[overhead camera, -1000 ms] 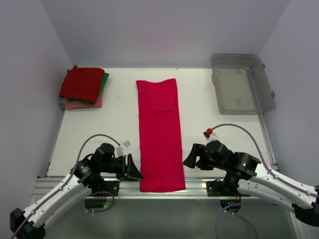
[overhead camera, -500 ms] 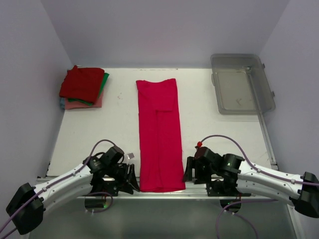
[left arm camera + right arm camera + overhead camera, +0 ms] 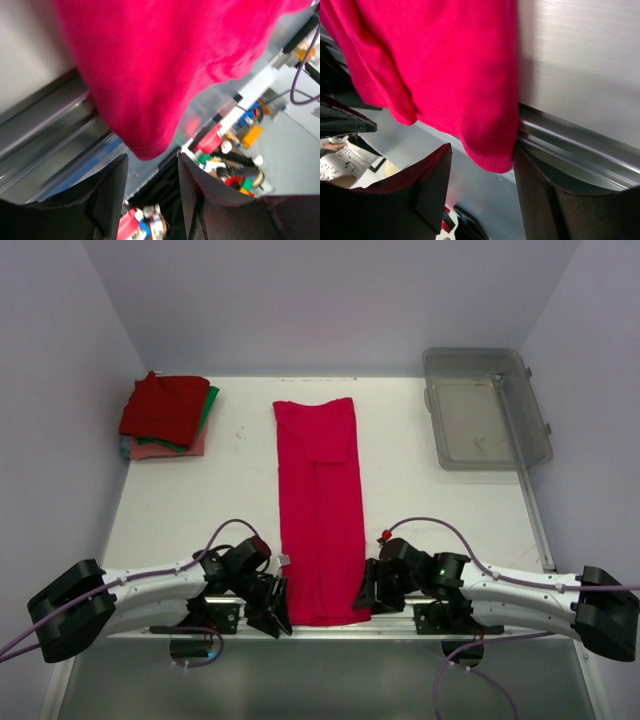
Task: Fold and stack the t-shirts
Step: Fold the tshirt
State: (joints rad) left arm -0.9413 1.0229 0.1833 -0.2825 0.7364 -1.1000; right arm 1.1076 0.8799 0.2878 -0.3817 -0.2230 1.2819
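Observation:
The crimson-pink t-shirt (image 3: pixel 320 505) lies as a long narrow strip down the middle of the table, its near end hanging over the front rail. My left gripper (image 3: pixel 280 616) is open at the strip's near-left corner; the hanging hem (image 3: pixel 145 145) sits just ahead of its jaws. My right gripper (image 3: pixel 360 598) is open at the near-right corner, the hem (image 3: pixel 492 157) between its jaws without being pinched. A folded stack, dark red t-shirt (image 3: pixel 163 407) on top with green and salmon-pink beneath, sits at the far left.
A clear grey plastic bin (image 3: pixel 484 408) stands at the far right. The metal front rail (image 3: pixel 580 150) runs along the table's near edge under the shirt's end. White walls close in the table on three sides.
Both grippers have moved inward and down toward the near corners of the crimson-pink strip. The left closed in from the left, the right from the right. The shirt has not moved.

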